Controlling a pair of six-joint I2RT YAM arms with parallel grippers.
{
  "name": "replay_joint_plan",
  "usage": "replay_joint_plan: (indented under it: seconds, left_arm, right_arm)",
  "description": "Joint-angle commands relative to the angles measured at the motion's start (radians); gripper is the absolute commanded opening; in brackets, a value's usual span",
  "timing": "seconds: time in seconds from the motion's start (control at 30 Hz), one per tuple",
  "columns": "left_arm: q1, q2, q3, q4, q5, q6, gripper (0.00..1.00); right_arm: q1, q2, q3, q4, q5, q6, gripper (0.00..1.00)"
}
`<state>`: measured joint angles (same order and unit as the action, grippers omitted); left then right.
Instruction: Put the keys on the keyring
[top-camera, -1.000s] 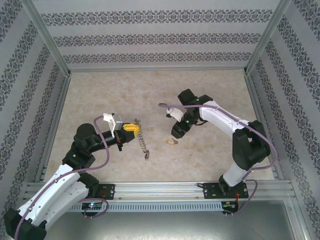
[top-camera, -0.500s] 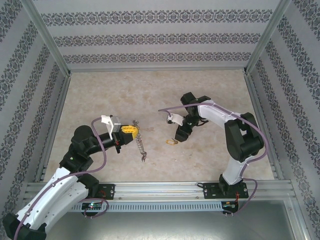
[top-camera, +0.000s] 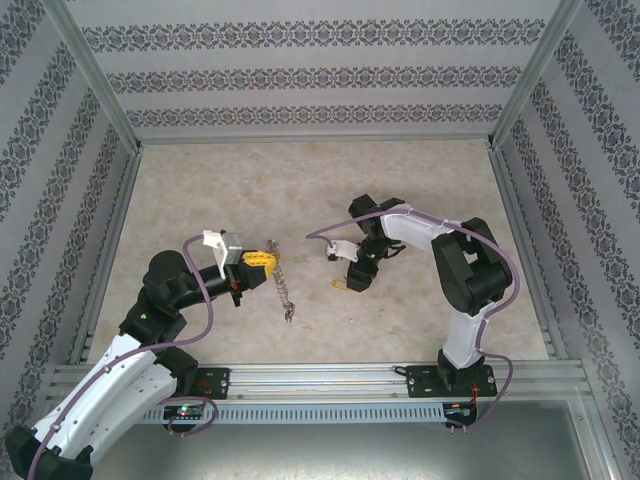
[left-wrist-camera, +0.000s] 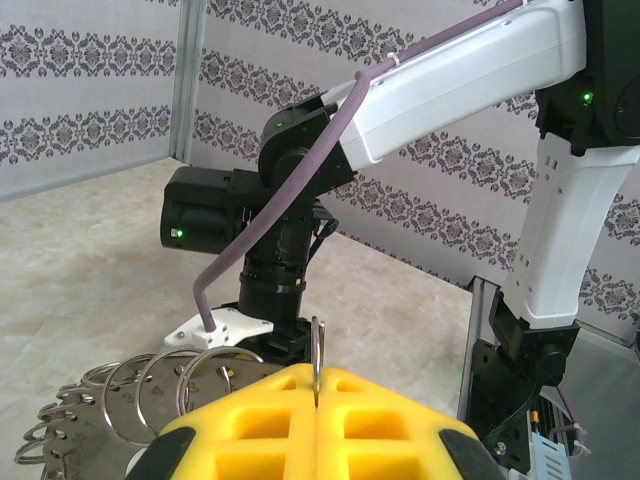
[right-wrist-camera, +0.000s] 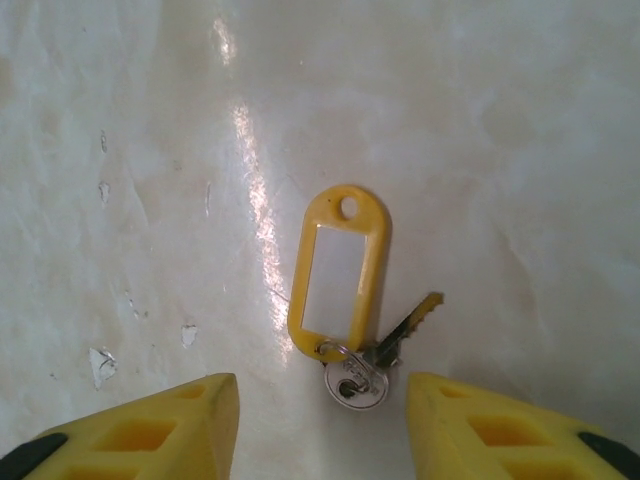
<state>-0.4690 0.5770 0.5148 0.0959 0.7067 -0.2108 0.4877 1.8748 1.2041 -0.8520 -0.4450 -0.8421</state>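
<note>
The left claw (left-wrist-camera: 315, 392) pinches the keyring (left-wrist-camera: 316, 350) upright, seemingly to present it, while the right claw (right-wrist-camera: 322, 400) hangs spread above the key (right-wrist-camera: 403, 328), ready to grasp.

In the left wrist view the keyring (left-wrist-camera: 316, 350) stood edge-on between the fingers (left-wrist-camera: 250, 425) of the left gripper (left-wrist-camera: 316, 395), its lower part hidden there, and the linked rings (left-wrist-camera: 150, 375) beside it ran off the bottom-left corner. The right wrist view's bottom edge cut off the fingers (right-wrist-camera: 160, 425) of the right gripper (right-wrist-camera: 320, 390). From above, the key (top-camera: 343, 285) was too small, tucked at that gripper's tip, for its shape to be told.
</note>
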Motion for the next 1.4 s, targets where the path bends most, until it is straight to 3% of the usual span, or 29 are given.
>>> replay_joint_plan:
  seconds: [0.0, 1.37]
  left_arm:
    - [0.011, -0.011, 0.01, 0.044, 0.005, -0.006, 0.0]
    - [0.024, -0.032, 0.008, 0.025, -0.006, -0.004, 0.0]
  right_arm:
    - [0.016, 0.014, 0.008, -0.009, 0.028, -0.026, 0.44]
    - [0.089, 0.006, -0.043, 0.034, 0.138, -0.032, 0.22]
